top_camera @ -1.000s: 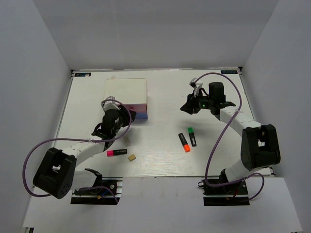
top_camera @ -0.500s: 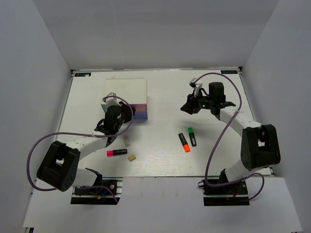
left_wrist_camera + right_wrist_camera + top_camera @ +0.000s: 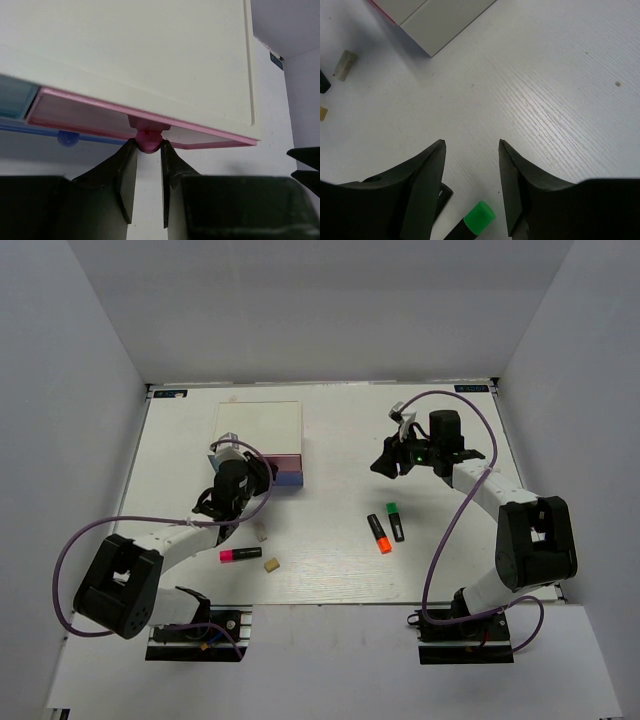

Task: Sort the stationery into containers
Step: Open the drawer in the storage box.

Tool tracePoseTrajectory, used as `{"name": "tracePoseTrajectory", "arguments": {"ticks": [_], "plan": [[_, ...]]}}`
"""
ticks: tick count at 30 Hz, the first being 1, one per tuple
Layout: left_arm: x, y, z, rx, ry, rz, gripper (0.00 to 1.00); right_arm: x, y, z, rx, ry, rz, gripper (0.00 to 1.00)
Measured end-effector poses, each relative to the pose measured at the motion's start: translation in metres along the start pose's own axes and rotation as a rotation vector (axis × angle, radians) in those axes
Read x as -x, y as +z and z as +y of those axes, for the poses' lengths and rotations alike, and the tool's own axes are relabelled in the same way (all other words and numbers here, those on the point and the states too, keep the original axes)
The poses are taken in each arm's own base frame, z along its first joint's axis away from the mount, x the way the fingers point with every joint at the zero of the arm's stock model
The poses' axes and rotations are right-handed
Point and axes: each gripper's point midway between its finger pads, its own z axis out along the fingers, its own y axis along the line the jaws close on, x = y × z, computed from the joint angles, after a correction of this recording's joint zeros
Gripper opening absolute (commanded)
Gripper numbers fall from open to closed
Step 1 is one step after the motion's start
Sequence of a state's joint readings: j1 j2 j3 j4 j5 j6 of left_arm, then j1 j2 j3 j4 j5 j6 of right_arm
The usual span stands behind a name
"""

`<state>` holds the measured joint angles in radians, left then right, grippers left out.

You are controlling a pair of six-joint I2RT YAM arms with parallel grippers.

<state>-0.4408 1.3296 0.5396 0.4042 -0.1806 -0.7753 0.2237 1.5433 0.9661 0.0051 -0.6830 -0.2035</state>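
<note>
The white-topped drawer box (image 3: 260,425) stands at the back left, with its pink drawer front (image 3: 285,457) above the blue one (image 3: 291,478). My left gripper (image 3: 258,473) is shut on the pink drawer's knob (image 3: 148,140), its fingertips (image 3: 128,155) pinching it from both sides; the blue knob (image 3: 68,138) is to the left. My right gripper (image 3: 386,462) is open and empty above the table (image 3: 472,145), with the green-capped highlighter (image 3: 479,216) just below it. The green-capped (image 3: 395,520) and orange-capped (image 3: 378,533) highlighters lie mid-table.
A pink-capped highlighter (image 3: 240,554), a tan eraser (image 3: 271,564) and a white eraser (image 3: 262,534) lie near the left arm. The right wrist view shows the box corner (image 3: 430,20) and an eraser (image 3: 345,65). Grey walls enclose the table.
My left gripper has moved a little forward toward the drawer box, onto the pink knob. The right gripper has barely shifted. The stationery has not moved.
</note>
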Motion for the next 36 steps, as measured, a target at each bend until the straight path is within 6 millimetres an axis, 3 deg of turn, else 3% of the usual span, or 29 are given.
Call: {"name": "tracePoseTrajectory", "arguments": {"ticks": [10, 27, 29, 30, 32, 33, 36], "plan": [[-0.011, -0.028, 0.005, -0.044, -0.002, 0.031, 0.10, -0.001, 0.000, 0.000, 0.003, -0.009, 0.005, 0.56], [-0.025, -0.053, 0.004, -0.086, 0.019, 0.111, 0.06, -0.004, 0.000, 0.001, 0.005, -0.004, 0.013, 0.59], [-0.026, -0.055, 0.005, -0.087, 0.020, 0.114, 0.13, -0.005, -0.001, 0.001, 0.005, -0.001, 0.017, 0.61], [-0.026, -0.056, 0.005, -0.088, 0.021, 0.115, 0.34, -0.006, -0.001, 0.002, 0.006, 0.000, 0.023, 0.65], [-0.027, -0.057, 0.005, -0.089, 0.024, 0.115, 0.51, -0.008, -0.001, 0.002, 0.006, 0.000, 0.030, 0.70], [-0.028, -0.057, 0.006, -0.089, 0.027, 0.123, 0.65, -0.010, -0.002, 0.002, 0.005, -0.001, 0.036, 0.72], [-0.038, -0.060, 0.011, -0.075, 0.037, 0.165, 0.74, -0.015, -0.002, 0.001, -0.002, 0.002, 0.056, 0.81]]}}
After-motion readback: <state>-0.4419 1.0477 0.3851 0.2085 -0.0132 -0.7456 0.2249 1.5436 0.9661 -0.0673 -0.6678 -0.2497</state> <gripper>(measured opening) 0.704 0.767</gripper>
